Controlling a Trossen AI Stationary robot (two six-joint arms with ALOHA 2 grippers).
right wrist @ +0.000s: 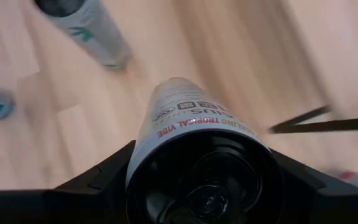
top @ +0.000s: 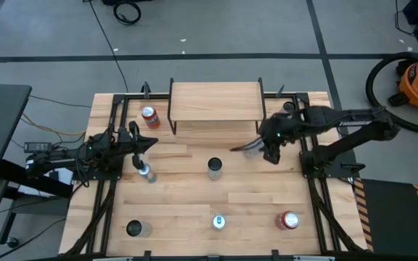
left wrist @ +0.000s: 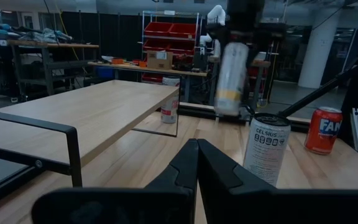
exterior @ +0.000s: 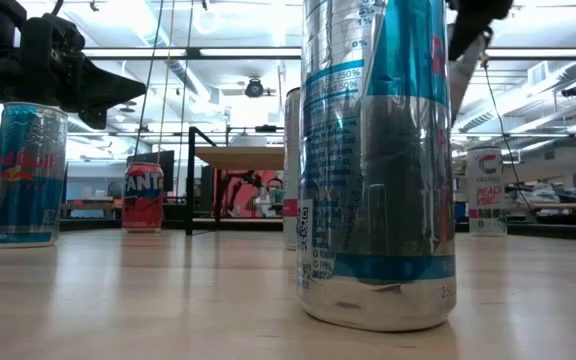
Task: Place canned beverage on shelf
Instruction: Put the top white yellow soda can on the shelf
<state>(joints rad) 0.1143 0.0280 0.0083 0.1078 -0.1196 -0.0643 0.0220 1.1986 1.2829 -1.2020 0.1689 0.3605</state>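
One tall white slim aluminium can [right wrist: 194, 134] is gripped by the right gripper [top: 271, 148], just off the low light-wood shelf [top: 215, 101].
Looks light, slick, dentable, so mid-body grip is smartest; left gripper [left wrist: 197, 168] sits shut, empty.

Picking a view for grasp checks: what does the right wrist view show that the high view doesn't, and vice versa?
Right wrist only: the held can close up, its printed label and top, gripped between the fingers. High only: the whole layout, with the shelf bare, the left gripper shut and waiting, seven cans standing on the table. Both: the right gripper holding that can above the tabletop.
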